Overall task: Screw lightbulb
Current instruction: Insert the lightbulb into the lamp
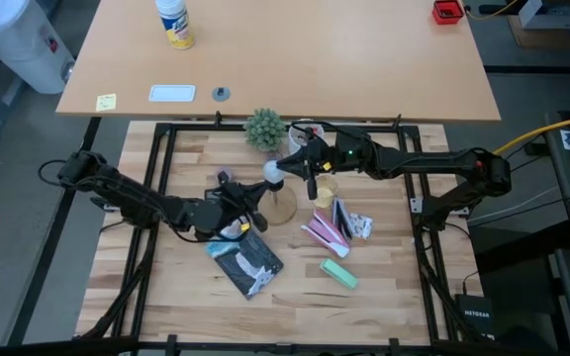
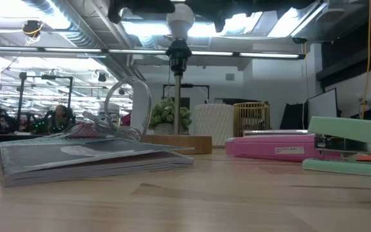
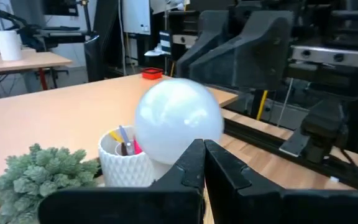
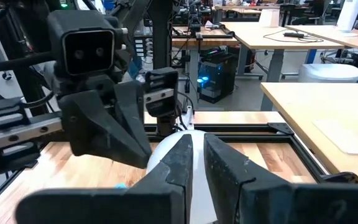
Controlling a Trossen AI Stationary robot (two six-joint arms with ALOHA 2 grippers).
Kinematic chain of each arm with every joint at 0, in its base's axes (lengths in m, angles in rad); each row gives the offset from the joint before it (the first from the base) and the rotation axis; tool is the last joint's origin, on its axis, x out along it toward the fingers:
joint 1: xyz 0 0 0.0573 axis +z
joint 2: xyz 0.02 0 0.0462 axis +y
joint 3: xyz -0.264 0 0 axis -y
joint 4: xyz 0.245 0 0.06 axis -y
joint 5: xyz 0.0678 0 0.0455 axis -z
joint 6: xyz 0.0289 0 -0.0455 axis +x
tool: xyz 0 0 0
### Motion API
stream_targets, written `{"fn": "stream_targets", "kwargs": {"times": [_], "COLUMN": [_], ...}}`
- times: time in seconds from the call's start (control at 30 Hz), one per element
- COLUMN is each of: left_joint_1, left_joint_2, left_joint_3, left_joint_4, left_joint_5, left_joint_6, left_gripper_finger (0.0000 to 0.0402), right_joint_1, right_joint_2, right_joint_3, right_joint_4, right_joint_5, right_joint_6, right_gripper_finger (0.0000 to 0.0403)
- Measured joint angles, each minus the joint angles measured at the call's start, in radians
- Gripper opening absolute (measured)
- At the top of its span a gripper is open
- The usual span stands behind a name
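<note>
From the table's front edge, the lightbulb [image 2: 181, 20] sits atop the lamp socket [image 2: 178, 53], dead centre. The left gripper [image 1: 250, 198] is shut on nothing beside the lamp at seven o'clock; the right gripper [image 1: 290, 164] pinches the bulb from two o'clock. Screwing seems underway; next comes another twist.

Wooden tabletop [image 1: 166, 297] mid-frame, holding a dark book [image 1: 245, 265], green stapler [image 1: 338, 273], pink stapler [image 1: 324, 234], little green plant [image 1: 264, 129] and wooden lamp stand [image 1: 281, 209].
</note>
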Motion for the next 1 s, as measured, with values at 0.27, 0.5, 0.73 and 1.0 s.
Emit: {"fn": "stream_targets", "kwargs": {"times": [0.27,0.5,0.73,1.0], "left_joint_1": [0.029,0.033,0.068,0.093], "left_joint_2": [0.000,0.000,0.000,0.000], "left_joint_3": [0.000,0.000,0.000,0.000], "left_joint_4": [-0.004,-0.006,-0.004,0.036], "left_joint_5": [-0.030,-0.134,-0.139,-0.142], "left_joint_6": [0.027,0.050,0.049,0.113], "left_gripper_finger": [0.0001,0.0001,0.0001,0.0001], "right_joint_1": [-0.001,0.000,0.001,0.001], "right_joint_2": [-0.001,-0.002,-0.001,-0.001], "right_joint_3": [0.001,0.001,0.001,0.001], "right_joint_4": [-0.017,-0.024,-0.023,-0.022], "right_joint_5": [-0.013,-0.060,-0.083,-0.077], "right_joint_6": [0.014,0.029,0.030,0.030], "right_gripper_finger": [0.0044,0.0044,0.0044,0.0044]}}
